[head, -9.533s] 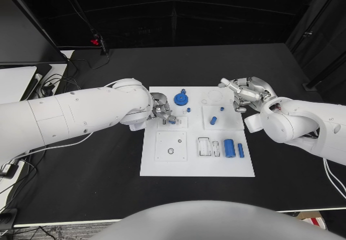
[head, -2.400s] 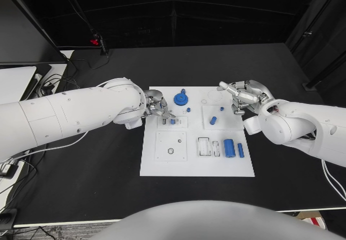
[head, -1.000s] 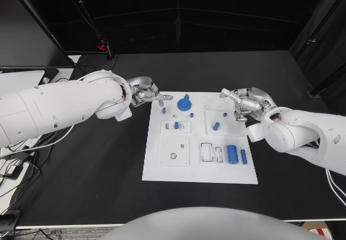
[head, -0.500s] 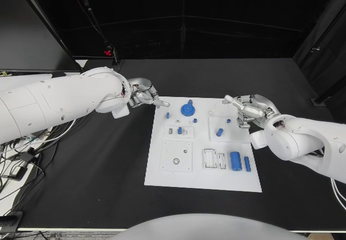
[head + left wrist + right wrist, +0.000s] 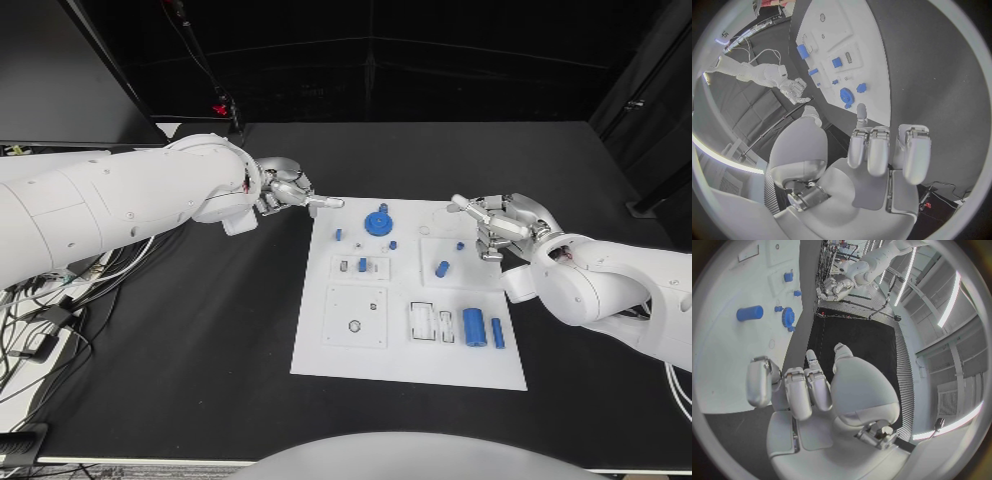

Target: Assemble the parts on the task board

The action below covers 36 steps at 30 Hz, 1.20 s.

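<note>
Reaching in from the left, our left hand (image 5: 293,192) hovers over the black counter (image 5: 173,330) just off the far left corner of the task board (image 5: 411,355), fingers curled in with one stretched toward the board, holding nothing. Next comes the board itself, a white plate lying flat at mid-counter. On its far part we see a blue gear-like part (image 5: 379,222) with small blue pegs (image 5: 339,234) near it, and a short blue piece (image 5: 362,265) standing in a socket just behind a square plate. Farther right, a tilted blue pin (image 5: 441,268) lies on the board, and nearer us a blue cylinder (image 5: 473,327) and a slimmer blue bar (image 5: 496,333) lie side by side. Our right hand (image 5: 498,224) hangs at the board's far right edge, fingers curled, gripping nothing.
</note>
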Each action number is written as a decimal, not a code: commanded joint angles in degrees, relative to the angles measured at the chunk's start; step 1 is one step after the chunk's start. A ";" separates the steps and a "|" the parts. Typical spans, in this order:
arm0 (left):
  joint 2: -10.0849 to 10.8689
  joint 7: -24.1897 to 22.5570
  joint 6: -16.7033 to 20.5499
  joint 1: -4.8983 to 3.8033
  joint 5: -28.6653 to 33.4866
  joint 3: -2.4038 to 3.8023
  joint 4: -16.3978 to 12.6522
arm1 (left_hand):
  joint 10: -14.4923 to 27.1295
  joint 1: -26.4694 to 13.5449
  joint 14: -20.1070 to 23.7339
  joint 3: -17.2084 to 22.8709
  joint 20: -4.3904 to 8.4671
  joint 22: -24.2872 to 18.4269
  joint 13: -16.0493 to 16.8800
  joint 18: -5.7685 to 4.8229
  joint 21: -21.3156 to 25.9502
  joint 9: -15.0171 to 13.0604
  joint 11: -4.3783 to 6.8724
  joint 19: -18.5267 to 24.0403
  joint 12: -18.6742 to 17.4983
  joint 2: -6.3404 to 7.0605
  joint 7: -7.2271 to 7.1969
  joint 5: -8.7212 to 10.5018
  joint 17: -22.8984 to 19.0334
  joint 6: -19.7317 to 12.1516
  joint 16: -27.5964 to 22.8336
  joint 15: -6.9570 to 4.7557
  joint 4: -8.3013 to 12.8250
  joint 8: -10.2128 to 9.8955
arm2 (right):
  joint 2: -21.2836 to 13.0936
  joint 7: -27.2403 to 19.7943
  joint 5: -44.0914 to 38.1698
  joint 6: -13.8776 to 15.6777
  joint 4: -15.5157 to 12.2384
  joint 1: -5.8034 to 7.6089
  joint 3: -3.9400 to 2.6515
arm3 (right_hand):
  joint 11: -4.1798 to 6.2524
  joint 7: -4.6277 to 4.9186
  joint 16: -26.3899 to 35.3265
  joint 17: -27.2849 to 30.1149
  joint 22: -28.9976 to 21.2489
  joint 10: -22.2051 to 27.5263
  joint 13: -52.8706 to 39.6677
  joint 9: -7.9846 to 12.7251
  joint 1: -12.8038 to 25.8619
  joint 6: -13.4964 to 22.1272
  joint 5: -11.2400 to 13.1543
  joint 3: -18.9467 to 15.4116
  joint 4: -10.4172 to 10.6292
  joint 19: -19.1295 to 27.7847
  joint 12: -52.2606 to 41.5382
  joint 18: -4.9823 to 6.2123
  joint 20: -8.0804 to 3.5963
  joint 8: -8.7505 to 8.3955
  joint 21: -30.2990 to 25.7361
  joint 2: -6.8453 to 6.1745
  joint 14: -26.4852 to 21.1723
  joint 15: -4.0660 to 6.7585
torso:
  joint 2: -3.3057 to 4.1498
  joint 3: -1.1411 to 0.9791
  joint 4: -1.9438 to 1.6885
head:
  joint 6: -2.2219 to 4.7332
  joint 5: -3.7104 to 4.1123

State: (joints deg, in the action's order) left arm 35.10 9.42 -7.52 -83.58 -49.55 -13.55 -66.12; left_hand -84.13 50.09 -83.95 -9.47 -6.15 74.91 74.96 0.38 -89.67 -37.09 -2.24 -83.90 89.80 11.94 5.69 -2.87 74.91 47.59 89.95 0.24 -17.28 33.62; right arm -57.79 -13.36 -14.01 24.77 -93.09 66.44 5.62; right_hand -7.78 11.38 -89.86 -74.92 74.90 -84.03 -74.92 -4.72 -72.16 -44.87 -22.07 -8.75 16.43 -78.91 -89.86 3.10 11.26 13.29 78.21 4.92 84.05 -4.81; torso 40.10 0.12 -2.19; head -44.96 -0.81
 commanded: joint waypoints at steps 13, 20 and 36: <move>-1.63 -3.89 0.10 -0.11 -1.11 0.04 2.63 | -5.87 7.85 -6.05 8.44 0.25 13.29 15.04 0.99 2.93 4.53 2.77 -0.09 0.20 -8.26 -3.70 -43.38 15.09 14.36 0.05 -2.00 0.38 -6.86 | 0.16 -0.31 0.10 -0.65 0.11 0.06 -0.01 | -0.53 0.98 -0.14 -15.08 10.21 -5.97 -15.08 -0.08 -0.49 0.41 -0.17 -0.28 0.02 0.31 -0.14 0.56 -0.02 0.21 -0.32 0.19 5.95 -0.24 | 0.02 0.04 0.03 | 0.04 0.07; -1.72 -4.30 -0.36 -0.11 -1.16 0.04 2.86 | -5.87 8.68 -6.05 11.98 0.88 13.25 15.04 1.01 2.88 5.43 3.03 0.08 0.20 -6.10 -3.92 -57.03 15.09 15.40 0.05 -2.23 0.45 -9.56 | 0.15 -0.27 0.10 -0.70 0.14 0.06 -0.01 | -0.53 0.98 -0.14 -15.08 10.21 -5.97 -15.08 -0.08 -0.49 0.41 -0.17 -0.28 0.02 0.31 -0.14 0.56 -0.02 0.21 -0.32 0.19 5.95 -0.24 | 0.00 0.03 -0.01 | -0.09 0.24; -2.92 -4.47 0.90 -0.08 -1.11 0.04 4.78 | -5.87 9.72 -6.05 11.87 2.44 15.09 15.04 -0.38 -0.33 4.81 3.33 -6.10 0.20 -6.25 -3.56 -31.18 15.09 14.62 0.05 -3.40 1.04 -12.57 | 0.26 -0.17 0.10 -0.88 0.18 -0.02 0.01 | -0.52 0.96 -0.14 -15.08 10.23 -5.97 -15.08 -0.11 -0.49 0.44 -0.26 -0.33 0.08 0.26 -0.14 0.54 -0.03 0.41 -0.27 0.35 5.95 -0.22 | 0.04 0.02 0.05 | 0.10 0.18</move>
State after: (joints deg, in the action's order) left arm 32.32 5.40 -7.17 -83.55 -50.53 -13.55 -61.61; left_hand -84.02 60.37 -83.99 2.67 -3.97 74.91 74.94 0.35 -89.83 -32.21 0.54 -84.02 89.80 5.94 2.06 -35.58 74.91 61.74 89.95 -2.84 -16.30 20.97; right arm -57.59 -13.29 -14.01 24.54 -92.80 66.37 5.64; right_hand -7.78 11.39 -89.86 -74.91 74.91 -84.03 -74.92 -4.74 -72.39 -44.87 -22.07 -8.74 16.43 -78.91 -89.86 3.10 11.26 13.54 78.21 5.15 84.05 -4.81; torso 40.12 0.14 -2.17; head -44.94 -0.59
